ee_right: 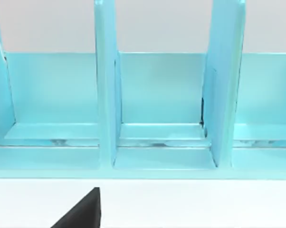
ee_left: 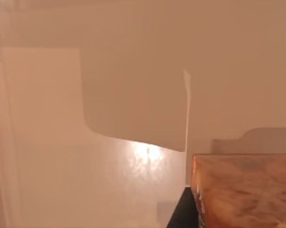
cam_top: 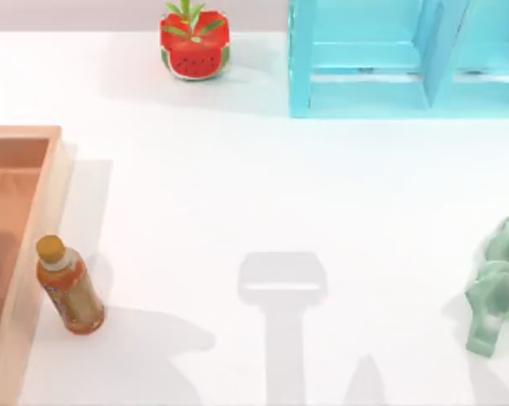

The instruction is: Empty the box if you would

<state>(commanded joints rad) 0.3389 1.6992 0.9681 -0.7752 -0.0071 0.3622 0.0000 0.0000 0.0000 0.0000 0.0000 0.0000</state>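
Wooden box [cam_top: 50, 182] at the table's [cam_top: 263, 194] left edge, orange-capped bottle [cam_top: 68, 286] upright just outside its right rim, pale green object [cam_top: 494, 292] at right edge, watermelon-patterned pot [cam_top: 194, 42] and turquoise shelf unit [cam_top: 390, 59] along the far side; jaw state of either arm cannot be told.

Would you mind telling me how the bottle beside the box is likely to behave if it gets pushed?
The bottle stands upright, tall and narrow, so it probably tips easily. Its round body would likely roll afterwards. It stands against the box rim, which may block it.
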